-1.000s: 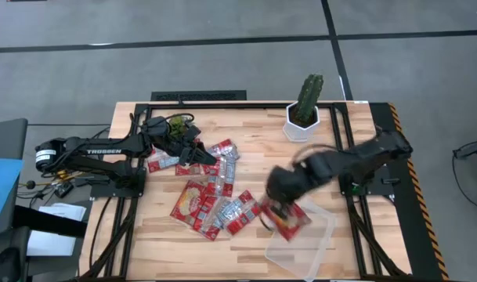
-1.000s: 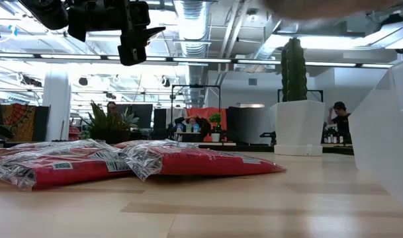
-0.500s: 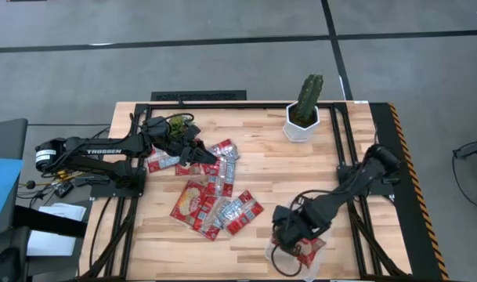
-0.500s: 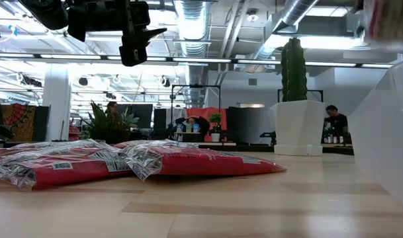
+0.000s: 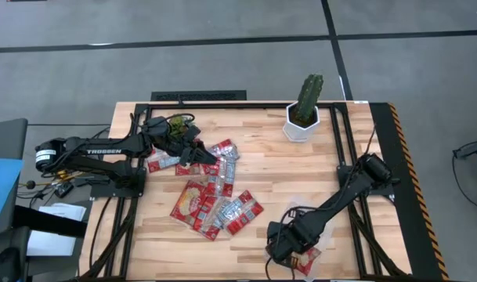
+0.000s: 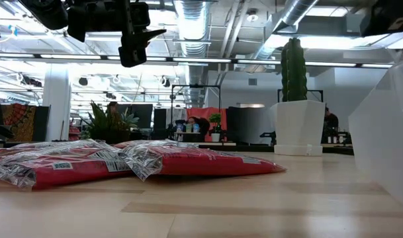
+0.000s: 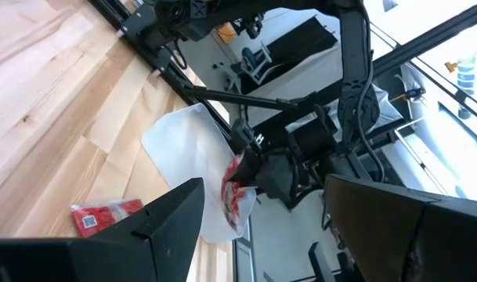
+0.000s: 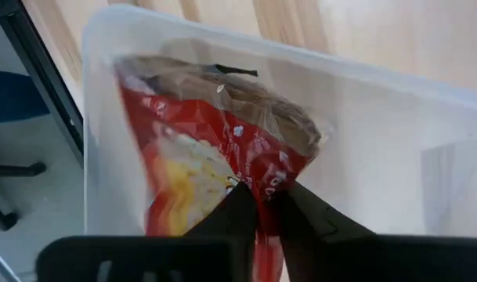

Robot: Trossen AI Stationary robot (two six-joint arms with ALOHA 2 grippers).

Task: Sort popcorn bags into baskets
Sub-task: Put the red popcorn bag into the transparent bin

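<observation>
Right claw [image 8: 261,205]: fingers pinched together on the edge of one red popcorn bag [image 8: 215,172], which hangs just ahead of the fingertips, inside the clear plastic basket [image 8: 395,149]. In the high view this claw [image 5: 289,249] sits low over the basket, with the held bag [image 5: 307,258] directly beneath it.

Left claw [image 5: 205,157]: raised above the desk [image 5: 261,164], fingers spread apart, gripping nothing. The remaining popcorn bags [image 5: 215,205] lie in a loose pile below and just beyond it, well apart from the right claw.

Cactus pot [image 5: 303,119]: standing far from both claws.
</observation>
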